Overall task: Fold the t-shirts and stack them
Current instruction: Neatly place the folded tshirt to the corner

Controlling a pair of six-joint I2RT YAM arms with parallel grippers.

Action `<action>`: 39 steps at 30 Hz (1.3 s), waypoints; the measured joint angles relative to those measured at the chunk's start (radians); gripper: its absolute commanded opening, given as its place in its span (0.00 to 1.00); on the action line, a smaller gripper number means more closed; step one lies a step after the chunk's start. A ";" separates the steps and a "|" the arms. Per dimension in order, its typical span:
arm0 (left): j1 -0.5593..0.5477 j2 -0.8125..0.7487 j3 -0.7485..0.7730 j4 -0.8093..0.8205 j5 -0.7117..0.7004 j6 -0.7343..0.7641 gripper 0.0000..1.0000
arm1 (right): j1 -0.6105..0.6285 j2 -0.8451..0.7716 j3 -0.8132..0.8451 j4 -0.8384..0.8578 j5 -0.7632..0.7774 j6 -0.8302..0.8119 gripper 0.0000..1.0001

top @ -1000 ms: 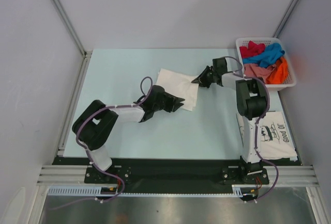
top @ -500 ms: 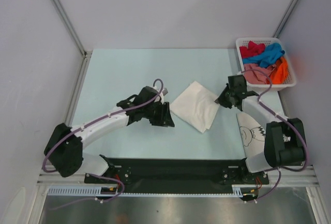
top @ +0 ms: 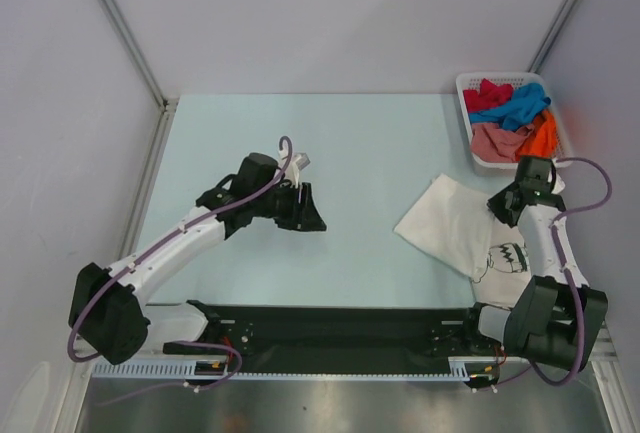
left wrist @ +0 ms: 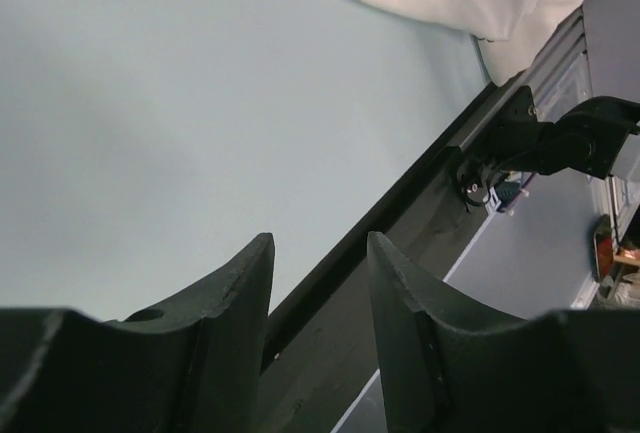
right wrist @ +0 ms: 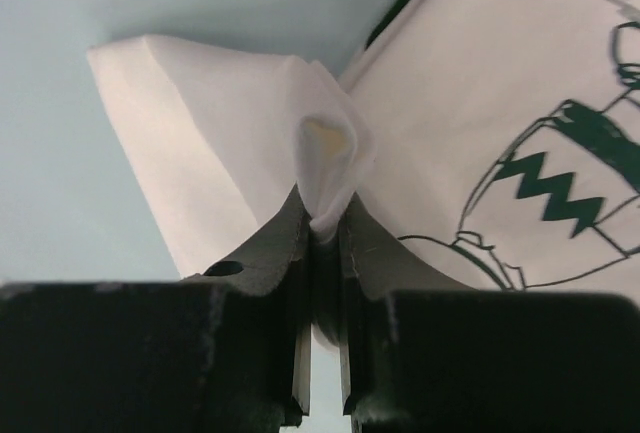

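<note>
Plain white t-shirt (right wrist: 220,123), folded flat, is pinched by a bunched edge between the closed fingers of my right gripper (right wrist: 325,218). The gripper holds it low at the right side of the table (top: 370,143). The gripped end overlaps the edge of the printed t-shirt (top: 510,258), so I judge I am bringing it there to stack the pair. My left gripper (left wrist: 320,253) sits mid-table, well apart from the cloth, its jaws parted with nothing between them; I take it to be parked out of the way. Farther out, the white basket (top: 462,83) in the far right corner keeps the unfolded ones together: one red t-shirt (top: 485,95), one blue t-shirt (top: 522,105), one pink t-shirt (top: 495,139) and one orange t-shirt (top: 544,137). That makes two white shirts on the table and four coloured ones waiting.
</note>
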 measured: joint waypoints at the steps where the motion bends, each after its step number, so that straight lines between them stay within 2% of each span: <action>1: 0.000 0.012 0.000 0.006 0.013 0.000 0.47 | -0.021 0.002 0.004 -0.009 0.000 -0.005 0.00; 6: 0.011 0.056 0.000 0.021 0.058 0.001 0.47 | -0.125 0.018 0.036 -0.043 -0.004 -0.005 0.00; 18: 0.089 0.094 0.000 0.028 0.148 0.018 0.47 | -0.225 0.063 0.158 -0.121 0.045 0.172 0.00; 39: 0.183 0.121 -0.050 0.068 0.280 0.054 0.46 | -0.319 0.095 0.232 -0.263 0.187 0.510 0.00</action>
